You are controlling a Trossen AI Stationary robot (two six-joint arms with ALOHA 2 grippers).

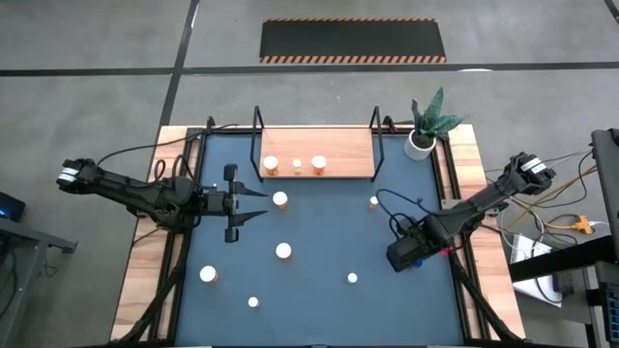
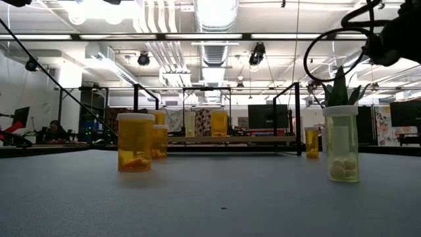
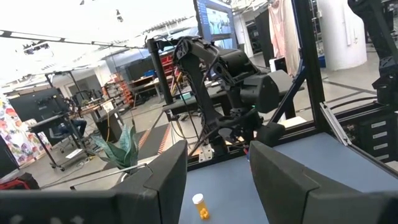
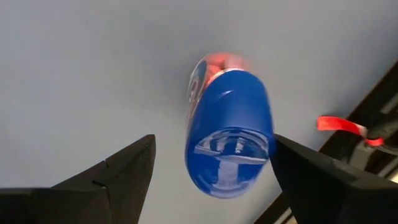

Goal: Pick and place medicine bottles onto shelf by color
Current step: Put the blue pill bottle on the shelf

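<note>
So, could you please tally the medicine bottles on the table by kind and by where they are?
White-capped bottles on the shelf: 3
White-capped bottles on the mat: 6
Blue bottle, between the open fingers of the right end effector: 1
Total: 10

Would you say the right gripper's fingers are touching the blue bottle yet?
Apart. In the right wrist view, the blue bottle lies on the mat between the right gripper, with mat visible between it and one finger; the jaws stand open around it.
</note>
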